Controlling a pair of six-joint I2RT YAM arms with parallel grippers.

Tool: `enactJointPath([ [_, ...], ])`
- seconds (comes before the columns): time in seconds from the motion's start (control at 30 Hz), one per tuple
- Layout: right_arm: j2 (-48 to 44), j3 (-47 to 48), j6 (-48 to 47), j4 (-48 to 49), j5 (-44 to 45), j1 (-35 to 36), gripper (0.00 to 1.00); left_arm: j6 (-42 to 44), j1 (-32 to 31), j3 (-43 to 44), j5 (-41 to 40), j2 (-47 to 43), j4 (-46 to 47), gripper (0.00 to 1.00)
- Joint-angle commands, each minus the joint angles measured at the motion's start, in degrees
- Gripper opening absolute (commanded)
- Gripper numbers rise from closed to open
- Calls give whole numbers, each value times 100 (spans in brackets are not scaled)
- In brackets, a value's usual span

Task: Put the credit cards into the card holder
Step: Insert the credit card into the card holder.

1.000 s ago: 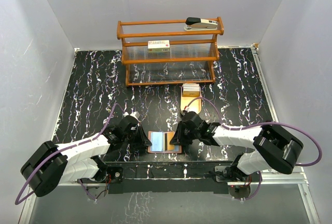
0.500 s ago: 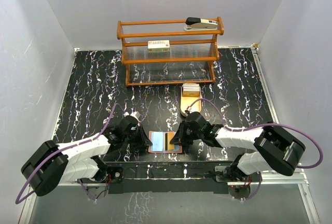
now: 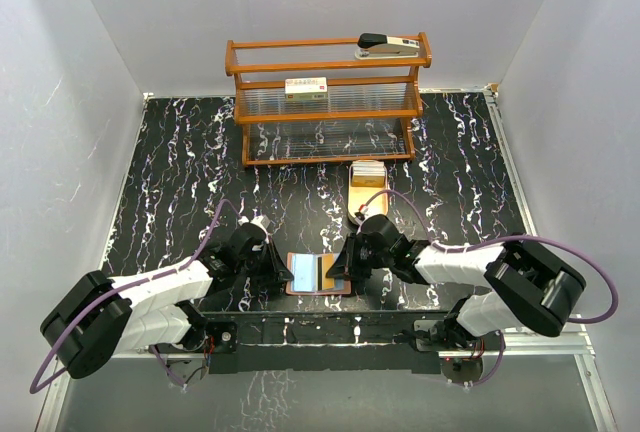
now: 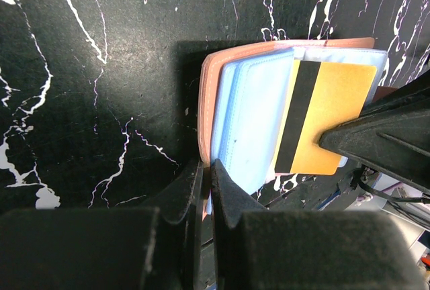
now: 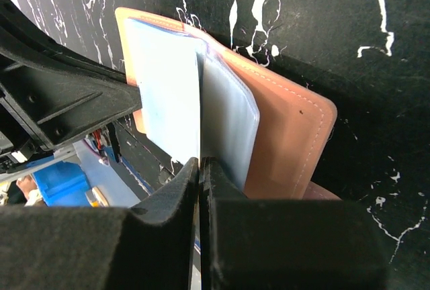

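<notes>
The card holder [image 3: 303,275] lies open on the table between my two grippers, its reddish-brown cover [image 5: 289,135] down and pale blue pockets [image 4: 252,122] up. My left gripper [image 4: 207,166] is shut on the holder's left edge. My right gripper [image 5: 201,162] is shut on a credit card [image 4: 329,119], yellow with a black stripe, which lies slanted over the holder's right half. The right wrist view shows this card only edge-on. From above, the left gripper [image 3: 284,270] and right gripper [image 3: 338,272] flank the holder.
An oval wooden tray [image 3: 368,199] with a stack of pale cards [image 3: 368,171] sits just beyond the holder. Behind it stands a wooden rack [image 3: 328,102] with a stapler [image 3: 390,46] on top and a cream box [image 3: 306,88] on its shelf.
The right gripper's jaws have closed slightly more on the card and its wrist has shifted slightly toward the near edge. The left arm and the holder have not moved.
</notes>
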Motion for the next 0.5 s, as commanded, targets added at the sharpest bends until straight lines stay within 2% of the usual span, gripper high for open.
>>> enactJointPath([
  [0.0, 41, -130, -104, 211, -168, -25, 0, 112, -42, -128, -104, 119, -337, 0],
  [0.47, -216, -641, 428, 995, -351, -131, 0, 76, -42, -166, -89, 94, -319, 0],
])
